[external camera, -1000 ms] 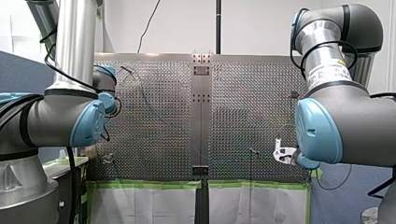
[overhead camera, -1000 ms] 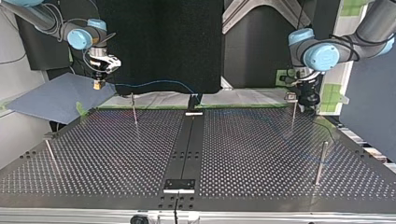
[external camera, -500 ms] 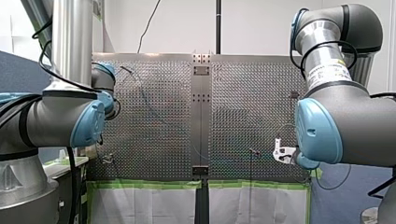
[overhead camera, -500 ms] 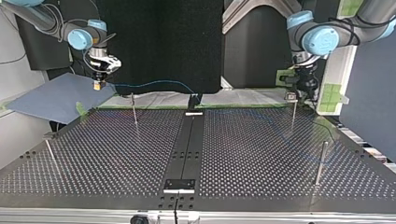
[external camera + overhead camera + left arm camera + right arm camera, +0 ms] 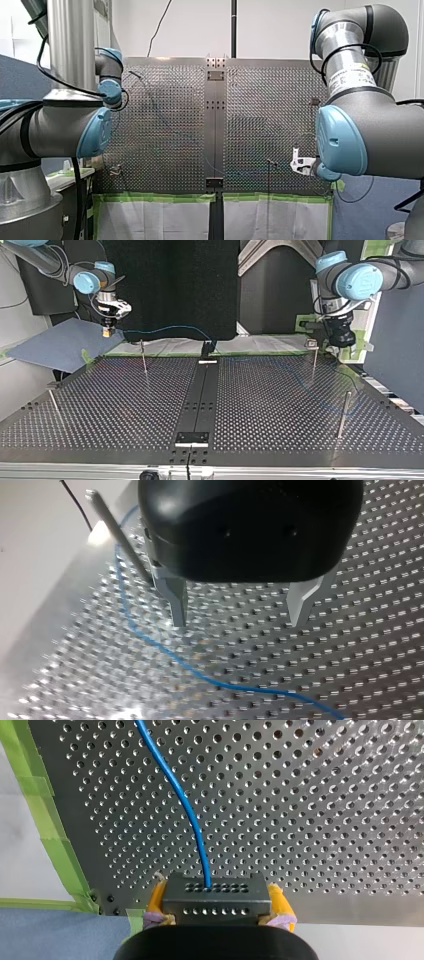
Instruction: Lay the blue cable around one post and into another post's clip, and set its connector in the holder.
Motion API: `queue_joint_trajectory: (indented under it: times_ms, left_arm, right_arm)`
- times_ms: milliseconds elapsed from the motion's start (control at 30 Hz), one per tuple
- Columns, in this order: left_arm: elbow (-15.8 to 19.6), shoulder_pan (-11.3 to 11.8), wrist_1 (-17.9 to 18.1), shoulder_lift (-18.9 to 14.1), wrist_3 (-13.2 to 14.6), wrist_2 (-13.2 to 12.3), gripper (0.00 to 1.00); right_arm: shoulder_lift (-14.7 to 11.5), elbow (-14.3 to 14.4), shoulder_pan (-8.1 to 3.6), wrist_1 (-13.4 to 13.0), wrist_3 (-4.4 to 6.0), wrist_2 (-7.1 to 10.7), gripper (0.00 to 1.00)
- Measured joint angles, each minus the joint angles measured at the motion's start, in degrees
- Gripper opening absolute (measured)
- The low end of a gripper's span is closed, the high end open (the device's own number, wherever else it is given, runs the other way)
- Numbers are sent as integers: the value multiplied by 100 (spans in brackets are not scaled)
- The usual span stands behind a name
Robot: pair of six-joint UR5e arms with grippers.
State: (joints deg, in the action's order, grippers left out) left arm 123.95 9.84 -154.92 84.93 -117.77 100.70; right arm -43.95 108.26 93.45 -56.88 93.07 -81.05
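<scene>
Landmark: we place everything by the centre rail (image 5: 201, 395), the dark strip down the middle of the perforated table (image 5: 115, 410).
Right gripper: our right gripper (image 5: 106, 331) hangs past the table edge farthest from the top view's camera, well off the rail towards that view's left. Its yellow pads (image 5: 157, 897) are clamped on the connector (image 5: 215, 895).
Left gripper: our left gripper (image 5: 237, 620) hovers on the rail's other side, its fingers spread with nothing between them, over bare table.
Blue cable: the blue cable (image 5: 186, 805) leaves the connector and spans the air to the rail's far end. It then lies slack on the table on the left gripper's side of the rail.
Done: little, we judge. The cable runs close by the foot of a plain post (image 5: 117, 535) beside the left gripper, but we cannot tell whether it goes around it.
Left: the clip (image 5: 311, 343) on the clip post (image 5: 313, 365), on that same side of the rail, shows no cable in it. The connector sits in no holder, and we cannot tell which fixture the holder is.
Edges: the right gripper is over the table edge lined with green tape (image 5: 55, 835). A blue-grey sheet (image 5: 55, 347) lies further out from the rail.
Room: both halves beside the rail are open except for thin posts, and we judge these the things to steer round.
</scene>
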Motion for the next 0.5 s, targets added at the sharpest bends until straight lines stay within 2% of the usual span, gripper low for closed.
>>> queue_joint_trajectory:
  times_ms: [500]
  left_arm:
    - [-712,48,-739,-702,739,695,99]
  right_arm:
    - [-5,-98,84,75,-21,1,3]
